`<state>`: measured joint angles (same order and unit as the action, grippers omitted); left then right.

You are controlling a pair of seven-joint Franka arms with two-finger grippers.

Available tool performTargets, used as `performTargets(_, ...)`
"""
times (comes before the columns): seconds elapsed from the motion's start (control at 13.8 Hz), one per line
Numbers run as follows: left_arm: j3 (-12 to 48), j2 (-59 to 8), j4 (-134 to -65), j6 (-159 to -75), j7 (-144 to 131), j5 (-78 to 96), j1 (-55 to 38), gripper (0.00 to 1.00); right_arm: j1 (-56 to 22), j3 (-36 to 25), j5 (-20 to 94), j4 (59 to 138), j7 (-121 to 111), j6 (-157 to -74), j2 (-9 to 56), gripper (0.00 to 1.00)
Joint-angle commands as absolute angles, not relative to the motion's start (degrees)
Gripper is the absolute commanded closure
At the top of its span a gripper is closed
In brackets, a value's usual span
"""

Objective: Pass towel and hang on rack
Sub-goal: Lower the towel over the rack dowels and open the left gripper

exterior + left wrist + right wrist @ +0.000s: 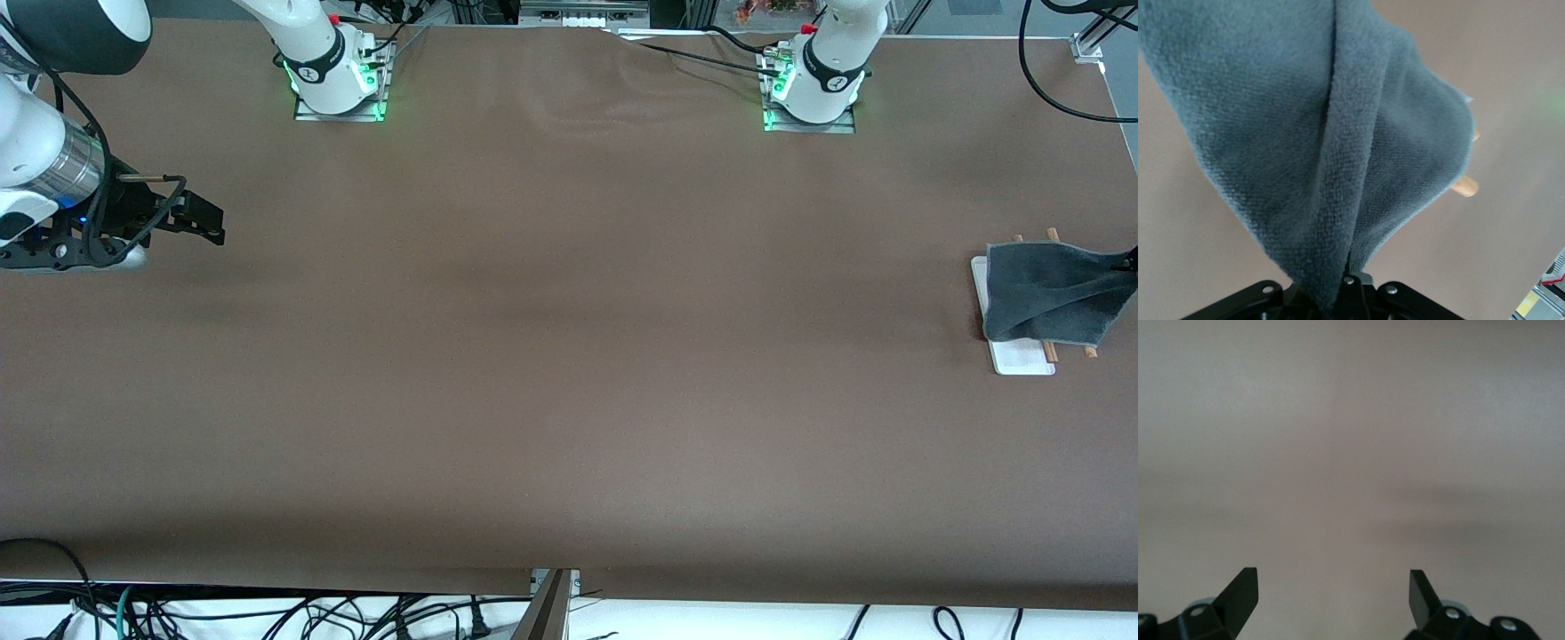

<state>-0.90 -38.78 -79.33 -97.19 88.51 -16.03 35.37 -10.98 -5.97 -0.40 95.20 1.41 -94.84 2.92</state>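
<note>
The towel (1053, 293) shows its dark grey side and hangs draped over the rack at the left arm's end of the table. The rack's white base (1022, 357) and wooden rod tips (1052, 234) stick out from under it. My left gripper (1133, 260) is at the view's edge, shut on a corner of the towel. In the left wrist view the towel (1325, 147) fans out from the gripper (1348, 293), and a rod tip (1465, 187) shows past its edge. My right gripper (213, 224) is open and empty over the right arm's end of the table; it also shows in the right wrist view (1333, 587).
The brown table top (551, 338) stretches bare between the two arms. The arm bases (338, 76) stand along the edge farthest from the front camera. Cables (267, 613) lie below the table's near edge.
</note>
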Motion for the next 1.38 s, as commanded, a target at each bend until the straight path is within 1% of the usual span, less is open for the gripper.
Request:
performTargets(0.0, -0.6, -40.4, -77.8, -98.5, 90.2, -16.9, 36.4, 1.0, -10.5, -5.4, -1.0, 94.3, 0.2, -95.2, 2.9, 0.0)
performTargets(0.15, -0.6, -41.3, -77.9, -100.4, 90.3, -16.9, 36.7, 1.0, -10.7, -5.2, -1.3, 91.0, 0.2, -94.3, 4.9, 0.0)
performTargets(0.44, -0.6, -42.0, -78.0, -101.2, 90.4, -16.8, 36.7, 1.0, -10.5, -5.4, -1.4, 90.4, 0.2, -93.4, 4.9, 0.0)
performTargets(0.51, -0.6, -42.3, -78.0, -101.9, 90.4, -16.5, 36.7, 0.63, -10.6, -5.4, -1.3, 90.4, 0.4, -92.2, 4.9, 0.0)
performTargets(0.65, -0.6, -43.1, -78.1, -104.3, 90.5, -14.8, 36.9, 0.0, -10.6, -5.4, -1.3, 90.4, 0.5, -91.2, 4.9, 0.0)
performTargets(1.02, -0.5, -41.7, -77.1, -104.8, 90.6, -14.0, 37.5, 0.0, -10.6, -5.4, -0.9, 90.4, 0.5, -90.9, 4.9, 0.0)
performTargets(1.16, 0.0, -37.2, -77.1, -104.5, 90.1, -13.8, 36.8, 0.0, -10.6, -5.4, -0.6, 90.4, 0.8, -90.9, 4.9, 0.0)
performTargets(1.31, 1.7, -32.3, -77.1, -102.9, 89.1, -13.8, 36.0, 0.0, -10.5, -5.4, -0.5, 90.4, 0.6, -90.9, 4.9, 0.0)
